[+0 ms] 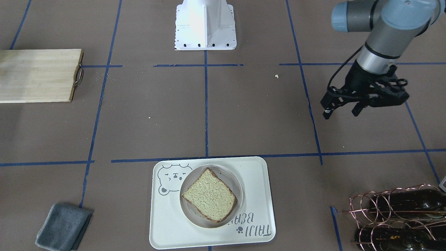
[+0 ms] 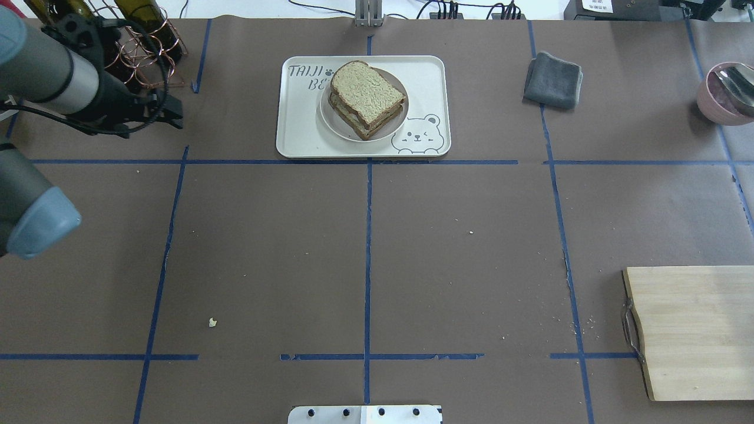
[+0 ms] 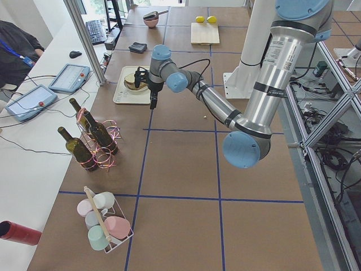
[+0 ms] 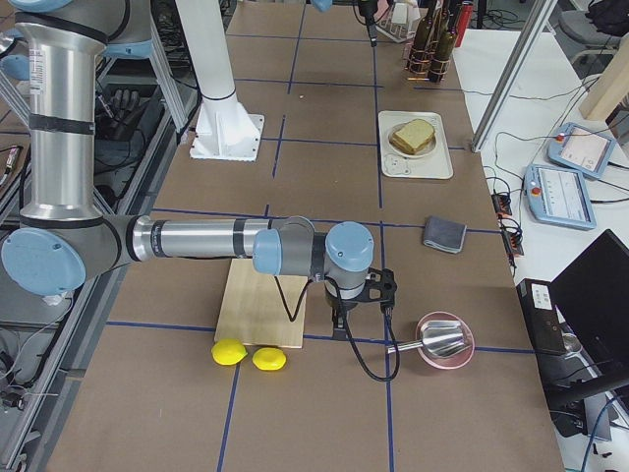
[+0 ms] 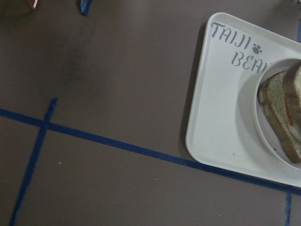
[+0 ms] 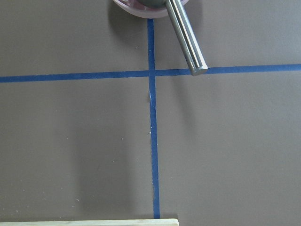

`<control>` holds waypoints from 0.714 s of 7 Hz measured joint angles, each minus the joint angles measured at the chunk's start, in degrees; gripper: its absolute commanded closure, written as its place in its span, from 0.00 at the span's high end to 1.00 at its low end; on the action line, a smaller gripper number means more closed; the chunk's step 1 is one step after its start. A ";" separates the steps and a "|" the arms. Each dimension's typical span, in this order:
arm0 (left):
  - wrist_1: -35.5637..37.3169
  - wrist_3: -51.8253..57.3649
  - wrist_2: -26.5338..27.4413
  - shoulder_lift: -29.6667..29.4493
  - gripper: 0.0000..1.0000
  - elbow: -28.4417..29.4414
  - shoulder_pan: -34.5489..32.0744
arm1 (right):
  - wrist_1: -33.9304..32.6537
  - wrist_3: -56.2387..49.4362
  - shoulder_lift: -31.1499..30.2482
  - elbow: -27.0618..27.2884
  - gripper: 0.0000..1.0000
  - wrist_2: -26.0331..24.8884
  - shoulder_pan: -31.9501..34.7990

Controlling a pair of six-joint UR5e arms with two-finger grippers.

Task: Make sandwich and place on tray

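Overhead exterior shows it best. The left hand [image 1: 341,112] hangs over the far left of the bench [image 2: 377,253], its two black fingers [image 1: 326,112] spread apart with nothing between them. Just beyond it, at the far left corner, stands a copper wire rack [image 2: 147,47] holding dark wine bottles [image 2: 138,12].

To the right of that hand, at the far middle of the bench, lies the cream tray [image 2: 300,132] with its bear drawing and lettering. A small white plate [image 2: 331,121] sits on the tray, and the sandwich [image 2: 368,94] is stacked on the plate, one slice over the other.

Further right of the tray, a folded grey cloth [image 2: 554,79] lies apart from it.

The right hand [image 4: 359,295] is at the right end of the bench, between the wooden cutting board [image 2: 695,330] and a pink bowl [image 2: 713,103] with a metal spoon [image 6: 186,37] in it. Its fingers are spread apart. Two lemons [image 4: 228,352] lie beside the board.
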 measured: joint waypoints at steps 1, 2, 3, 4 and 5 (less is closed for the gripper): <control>2.14 8.52 -2.37 2.90 1.00 -0.83 -4.83 | 0.00 1.01 -0.05 0.49 1.00 0.09 0.07; 3.85 17.47 -4.84 5.81 1.00 -0.89 -9.75 | 0.02 1.41 -0.05 0.87 1.00 0.13 0.09; 6.30 28.21 -6.57 8.76 1.00 -0.32 -14.52 | 0.01 1.61 -0.03 1.14 1.00 0.14 0.11; 8.20 38.96 -7.41 11.41 1.00 1.57 -19.35 | 0.01 1.75 -0.01 1.26 1.00 0.22 0.11; 8.79 47.59 -8.14 13.43 1.00 4.97 -23.81 | -0.01 1.84 -0.04 1.30 1.00 0.48 0.11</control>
